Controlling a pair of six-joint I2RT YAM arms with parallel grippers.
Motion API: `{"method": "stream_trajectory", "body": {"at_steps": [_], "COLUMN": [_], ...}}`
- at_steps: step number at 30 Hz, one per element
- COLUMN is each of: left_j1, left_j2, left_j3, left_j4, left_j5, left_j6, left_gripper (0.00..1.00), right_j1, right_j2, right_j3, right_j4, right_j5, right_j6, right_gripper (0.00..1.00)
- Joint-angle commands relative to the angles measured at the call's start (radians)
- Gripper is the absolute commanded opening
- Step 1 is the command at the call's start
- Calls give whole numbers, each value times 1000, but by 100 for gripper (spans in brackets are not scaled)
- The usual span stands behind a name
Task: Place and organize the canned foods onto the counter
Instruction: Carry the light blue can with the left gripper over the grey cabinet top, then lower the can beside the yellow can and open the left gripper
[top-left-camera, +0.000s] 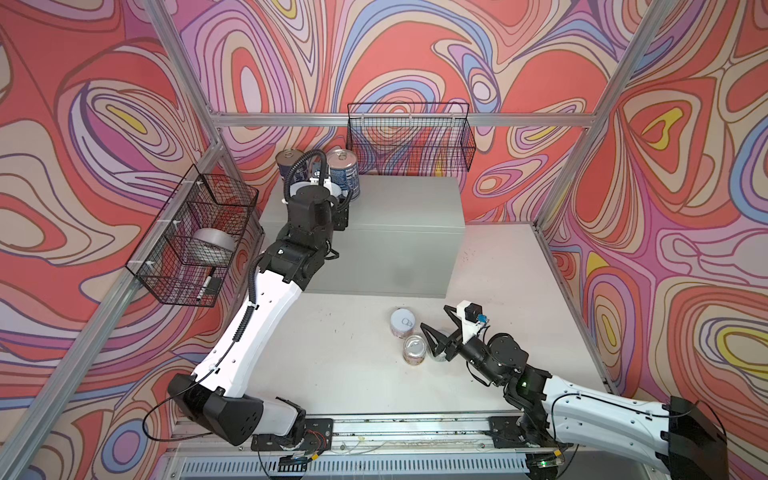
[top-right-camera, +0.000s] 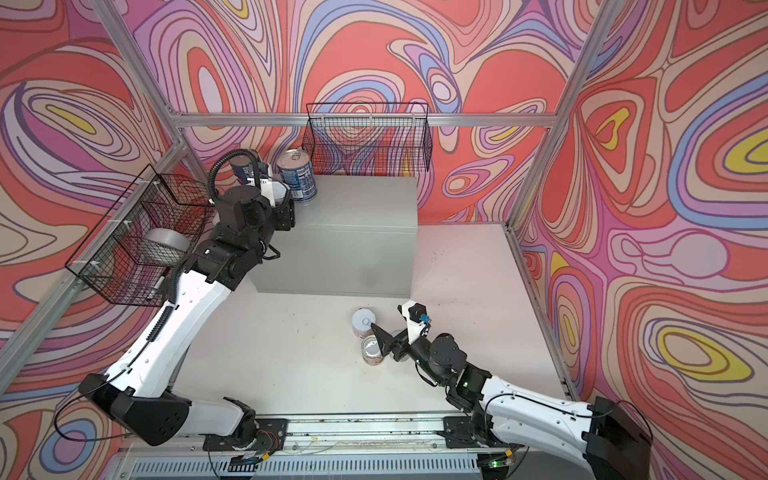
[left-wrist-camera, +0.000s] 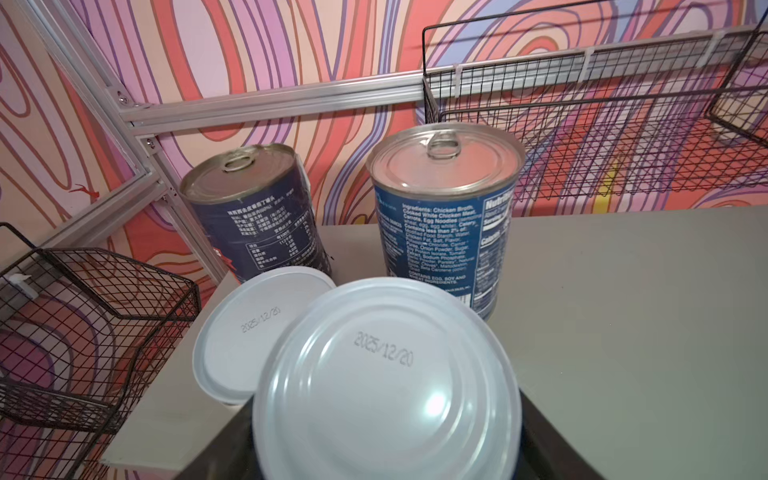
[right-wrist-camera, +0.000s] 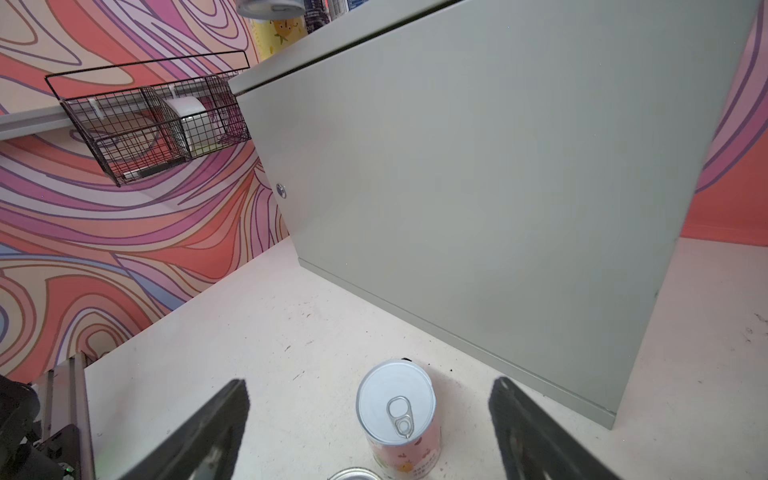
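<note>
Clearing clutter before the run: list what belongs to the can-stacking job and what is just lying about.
Job: counter, blue cans, white can, held can, table cans.
Lying about: wire baskets, tape roll, marker.

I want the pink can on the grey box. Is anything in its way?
Nothing visible: only bare tabletop lies between the pink can and the counter, whose top has free room.
</note>
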Motion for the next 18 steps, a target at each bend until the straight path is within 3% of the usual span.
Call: {"method": "stream_trajectory", "body": {"at_steps": [1, 18], "left_j1": [12, 69], "left_j2": [12, 58], "left_j3": [40, 26], "left_j4": [44, 84], "left_j5": [42, 33], "left_j6": [-15, -5], "left_gripper": [36, 36], "right_j1": [0, 1], "right_j2": [-8, 63], "right_j3": [28, 75], "right_j4": [-28, -39], "right_j5": [-8, -31], "right_j6": [1, 2], "right_gripper": [93, 93]}}
